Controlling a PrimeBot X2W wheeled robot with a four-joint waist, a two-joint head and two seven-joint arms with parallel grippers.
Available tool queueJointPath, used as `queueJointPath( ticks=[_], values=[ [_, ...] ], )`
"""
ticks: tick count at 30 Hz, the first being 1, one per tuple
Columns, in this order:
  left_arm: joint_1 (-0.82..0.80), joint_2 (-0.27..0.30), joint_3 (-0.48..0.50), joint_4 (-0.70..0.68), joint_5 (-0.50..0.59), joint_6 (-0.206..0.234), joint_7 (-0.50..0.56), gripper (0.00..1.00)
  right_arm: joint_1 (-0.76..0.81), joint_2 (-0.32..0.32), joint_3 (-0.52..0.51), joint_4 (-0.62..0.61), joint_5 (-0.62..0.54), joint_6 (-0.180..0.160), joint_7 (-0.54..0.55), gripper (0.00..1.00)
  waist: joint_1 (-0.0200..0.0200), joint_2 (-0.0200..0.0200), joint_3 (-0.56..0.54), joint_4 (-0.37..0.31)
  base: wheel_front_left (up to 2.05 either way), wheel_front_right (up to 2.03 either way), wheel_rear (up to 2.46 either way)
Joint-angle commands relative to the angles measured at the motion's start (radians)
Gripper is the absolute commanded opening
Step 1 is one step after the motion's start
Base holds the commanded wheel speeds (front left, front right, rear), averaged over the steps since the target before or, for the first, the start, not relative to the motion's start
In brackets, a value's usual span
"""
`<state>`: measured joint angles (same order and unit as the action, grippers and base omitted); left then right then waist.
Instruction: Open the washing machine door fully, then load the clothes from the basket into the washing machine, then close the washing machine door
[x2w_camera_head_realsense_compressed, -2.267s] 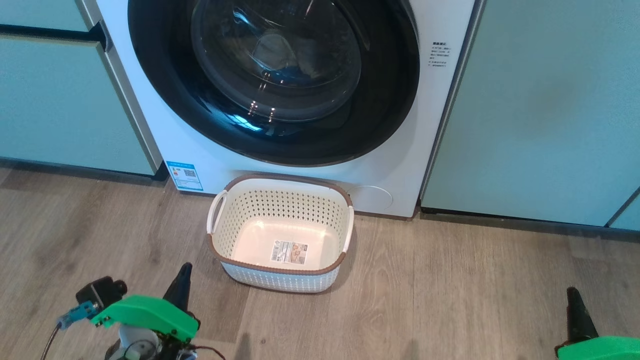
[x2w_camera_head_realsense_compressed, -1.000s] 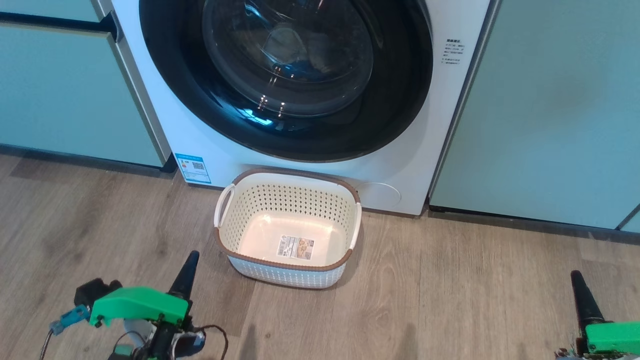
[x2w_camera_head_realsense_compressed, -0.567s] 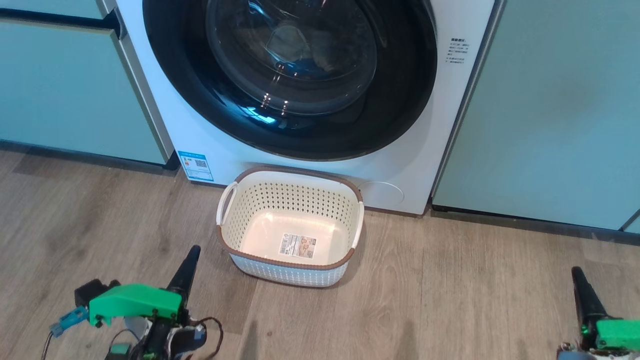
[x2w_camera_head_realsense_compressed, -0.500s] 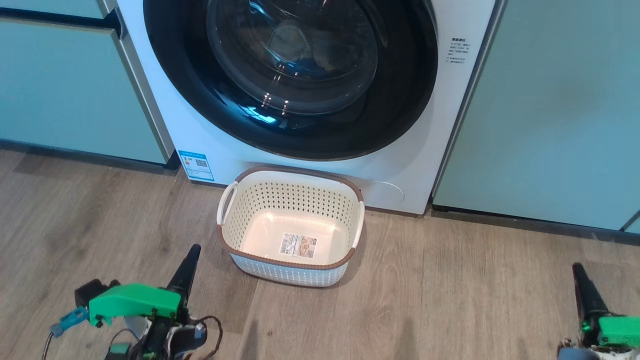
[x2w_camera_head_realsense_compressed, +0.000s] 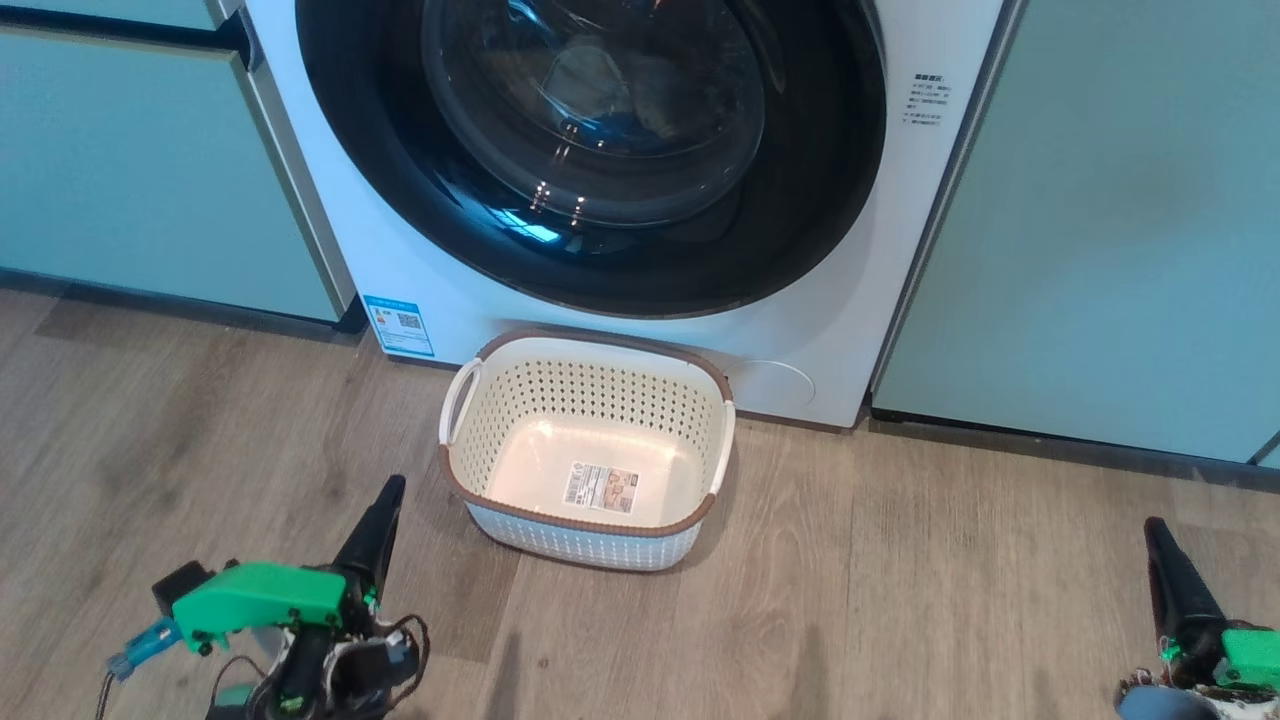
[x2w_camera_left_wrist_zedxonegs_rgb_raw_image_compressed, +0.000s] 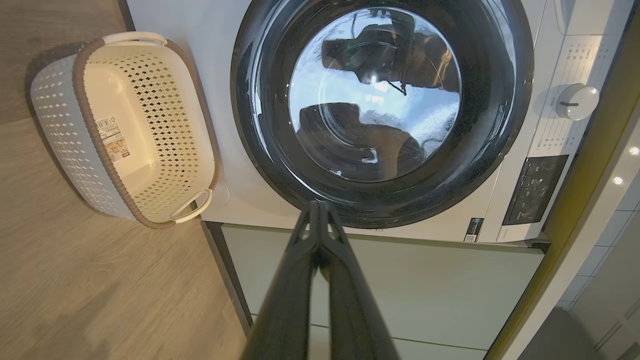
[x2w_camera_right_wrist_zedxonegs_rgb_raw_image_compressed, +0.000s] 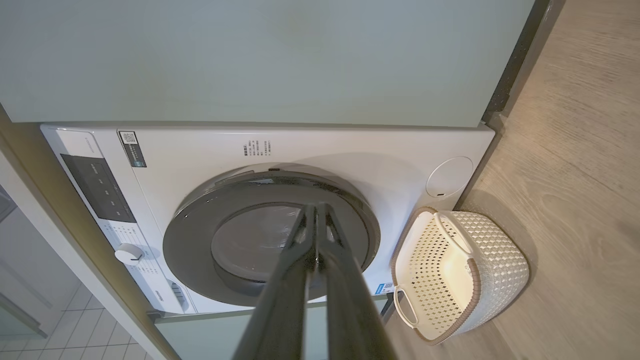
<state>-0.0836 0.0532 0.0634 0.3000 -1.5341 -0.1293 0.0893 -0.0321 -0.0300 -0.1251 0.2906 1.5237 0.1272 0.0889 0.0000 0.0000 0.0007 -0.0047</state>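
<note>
Ahead of both tools: washing machine, washing machine door closed. Ahead and right of left tool, well left of right tool: basket on floor. Both tools pinched fully together, gripping nothing.

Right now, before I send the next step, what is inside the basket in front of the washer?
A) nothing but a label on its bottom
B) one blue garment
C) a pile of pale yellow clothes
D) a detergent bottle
A: in the head view the basket shows a bare cream bottom with only its label on it, and no garment lies inside.
</note>
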Motion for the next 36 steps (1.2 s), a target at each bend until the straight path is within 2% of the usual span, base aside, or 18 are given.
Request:
queueJointPath(
  ticks=[1,6,36],
  values=[
    [-0.026,0.004,0.041,-0.045,-0.030,-0.001,0.010,0.00,-0.070,-0.020,0.014,-0.042,0.034,0.003,0.010,0.00,0.0000,0.0000,0.001,0.001,0.00,0.00,0.00],
    [-0.024,-0.003,0.051,-0.055,-0.074,-0.001,0.024,0.00,-0.076,-0.020,0.011,-0.046,0.085,0.003,0.025,0.00,0.0000,0.0000,0.002,0.005,0.00,0.00,0.00],
    [-0.024,-0.003,0.051,-0.055,-0.074,-0.001,0.024,0.00,-0.076,-0.020,0.011,-0.046,0.085,0.003,0.024,0.00,0.0000,0.0000,0.002,0.005,0.00,0.00,0.00]
  ],
)
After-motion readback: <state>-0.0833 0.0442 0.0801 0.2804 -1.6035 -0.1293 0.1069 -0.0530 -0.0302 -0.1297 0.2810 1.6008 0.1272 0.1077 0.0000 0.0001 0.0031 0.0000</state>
